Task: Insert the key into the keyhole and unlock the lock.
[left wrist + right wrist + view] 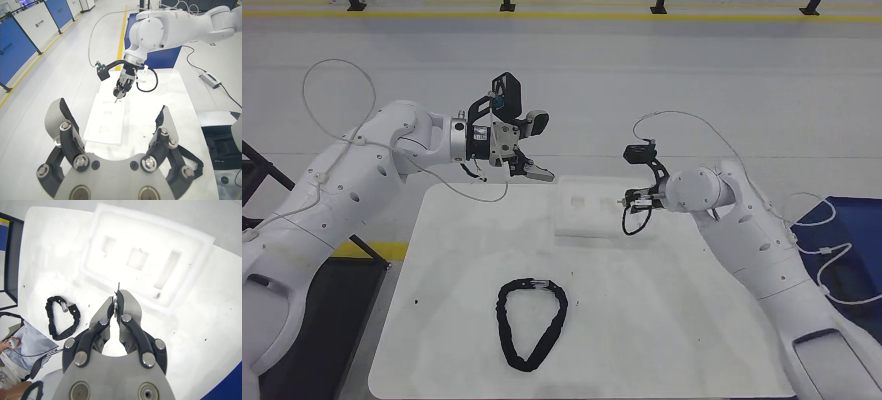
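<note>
The right gripper (115, 298) is clenched on the key (119, 286), poised above the white foam tray (189, 256) near its edge. Only a thin blade tip pokes past the pads; the key's head is mostly buried between them. The left gripper (112, 104) hangs released, its fingers spread wide, off the tray's opposite end. The chain lock (504, 325) lies looped on the table, well apart from the tray, on the side nearer the robot. Its keyhole is too small to make out. The tray's recesses are washed out by glare. The table (662, 320) is white; beyond the tray, pale floor carries a yellow line (572, 14).
</note>
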`<state>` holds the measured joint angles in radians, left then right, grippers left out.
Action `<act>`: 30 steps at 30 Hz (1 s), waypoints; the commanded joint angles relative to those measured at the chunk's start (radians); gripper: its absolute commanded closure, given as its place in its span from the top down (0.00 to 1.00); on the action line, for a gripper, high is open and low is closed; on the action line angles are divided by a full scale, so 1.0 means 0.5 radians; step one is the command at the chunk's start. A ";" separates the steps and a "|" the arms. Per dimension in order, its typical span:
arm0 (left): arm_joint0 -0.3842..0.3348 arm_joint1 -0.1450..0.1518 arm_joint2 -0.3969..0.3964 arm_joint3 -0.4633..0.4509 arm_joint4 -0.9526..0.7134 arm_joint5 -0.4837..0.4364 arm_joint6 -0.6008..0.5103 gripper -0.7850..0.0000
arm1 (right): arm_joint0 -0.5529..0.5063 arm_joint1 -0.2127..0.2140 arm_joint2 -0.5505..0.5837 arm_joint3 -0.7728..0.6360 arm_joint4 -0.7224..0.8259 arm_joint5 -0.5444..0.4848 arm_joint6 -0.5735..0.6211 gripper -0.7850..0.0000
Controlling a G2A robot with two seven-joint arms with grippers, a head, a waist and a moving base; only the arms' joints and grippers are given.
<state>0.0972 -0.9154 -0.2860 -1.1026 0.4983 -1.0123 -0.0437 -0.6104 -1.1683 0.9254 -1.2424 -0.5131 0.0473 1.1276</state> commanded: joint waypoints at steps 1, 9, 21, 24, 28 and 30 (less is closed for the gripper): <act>0.000 0.000 0.000 0.000 0.000 0.000 0.000 1.00 | -0.147 0.050 0.142 -0.253 -0.008 0.003 0.031 0.00; 0.000 0.000 0.000 0.000 0.000 0.000 0.000 1.00 | -0.619 0.151 0.606 -0.805 0.247 -0.097 -0.181 0.00; 0.000 0.000 0.000 0.000 0.000 0.000 0.000 1.00 | -1.003 0.213 1.018 -1.085 0.748 -0.565 -0.285 0.00; 0.000 0.000 0.000 0.000 0.000 0.000 0.000 1.00 | -1.063 0.224 1.106 -1.051 0.907 -0.686 -0.281 0.00; 0.000 0.000 0.000 0.000 0.000 0.000 0.000 1.00 | -1.095 0.241 1.177 -0.982 1.048 -0.837 -0.200 0.00; 0.000 0.000 0.000 0.000 0.000 0.000 0.000 1.00 | -1.094 0.242 1.181 -0.976 1.053 -0.842 -0.194 0.00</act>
<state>0.0972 -0.9154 -0.2860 -1.1026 0.4983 -1.0123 -0.0437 -1.1578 -1.0472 1.5164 -1.7303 0.0148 -0.3748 1.0303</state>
